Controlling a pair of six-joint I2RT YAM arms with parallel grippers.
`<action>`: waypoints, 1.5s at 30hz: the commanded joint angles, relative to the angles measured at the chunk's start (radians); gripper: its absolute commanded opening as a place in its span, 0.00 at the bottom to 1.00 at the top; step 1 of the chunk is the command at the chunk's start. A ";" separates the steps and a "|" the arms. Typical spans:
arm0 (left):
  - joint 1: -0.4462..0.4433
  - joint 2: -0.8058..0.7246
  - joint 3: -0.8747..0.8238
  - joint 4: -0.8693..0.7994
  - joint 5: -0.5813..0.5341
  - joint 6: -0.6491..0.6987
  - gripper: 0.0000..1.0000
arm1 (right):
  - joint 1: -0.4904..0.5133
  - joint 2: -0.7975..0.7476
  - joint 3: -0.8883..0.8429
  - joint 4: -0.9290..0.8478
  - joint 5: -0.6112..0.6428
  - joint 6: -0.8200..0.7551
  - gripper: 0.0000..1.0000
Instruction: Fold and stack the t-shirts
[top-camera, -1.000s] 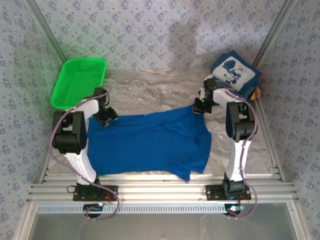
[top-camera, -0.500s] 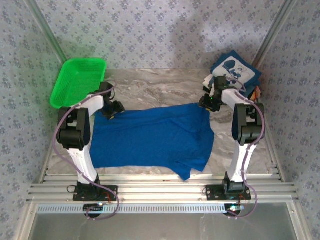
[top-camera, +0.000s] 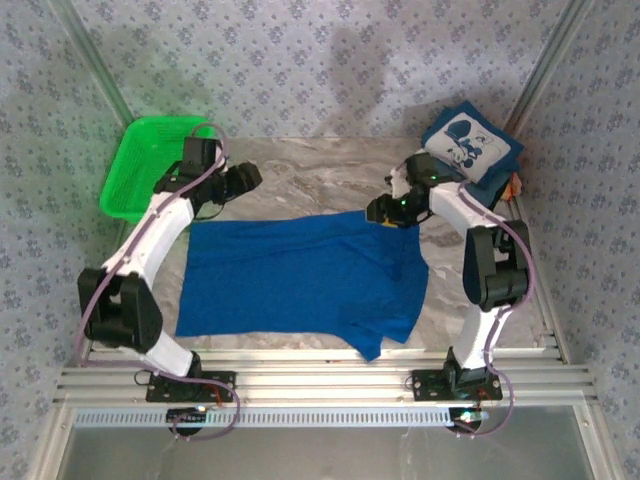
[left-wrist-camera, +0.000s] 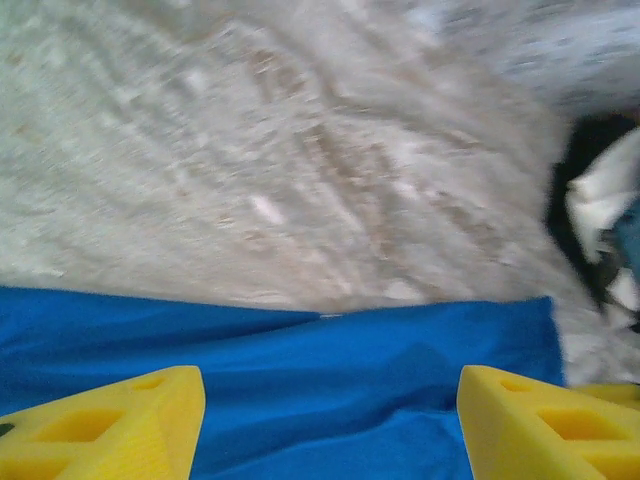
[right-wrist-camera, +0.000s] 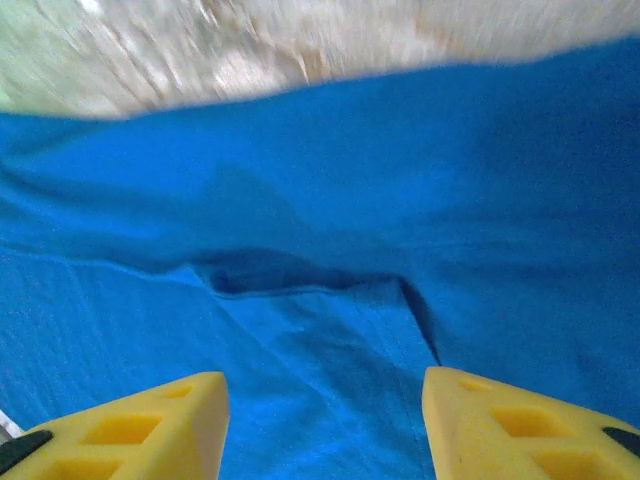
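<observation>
Your left gripper (left-wrist-camera: 325, 425) stands wide, its yellow fingers (left-wrist-camera: 110, 425) well apart with nothing between them. It is near the far left corner of the royal-blue cloth t-shirt (left-wrist-camera: 330, 365). Your right gripper (right-wrist-camera: 325, 425) is spread too and empty, over creased cloth at the shirt's far right corner. In the top view the shirt lies spread flat on the grey marbled tabletop (top-camera: 310, 175). A folded navy t-shirt with white cartoon print (top-camera: 468, 145) sits in the far right corner. The green plastic mesh basket (top-camera: 135, 175) is in the far left corner.
</observation>
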 joint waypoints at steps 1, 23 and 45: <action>-0.021 -0.110 -0.022 0.026 -0.001 0.020 0.70 | 0.021 0.067 0.003 -0.031 -0.003 -0.031 0.55; -0.036 -0.508 -0.073 -0.199 -0.216 0.147 0.84 | 0.071 0.176 0.107 -0.071 0.162 -0.077 0.49; 0.002 -0.542 -0.080 -0.204 -0.231 0.195 0.92 | 0.096 0.242 0.170 -0.079 0.148 -0.101 0.21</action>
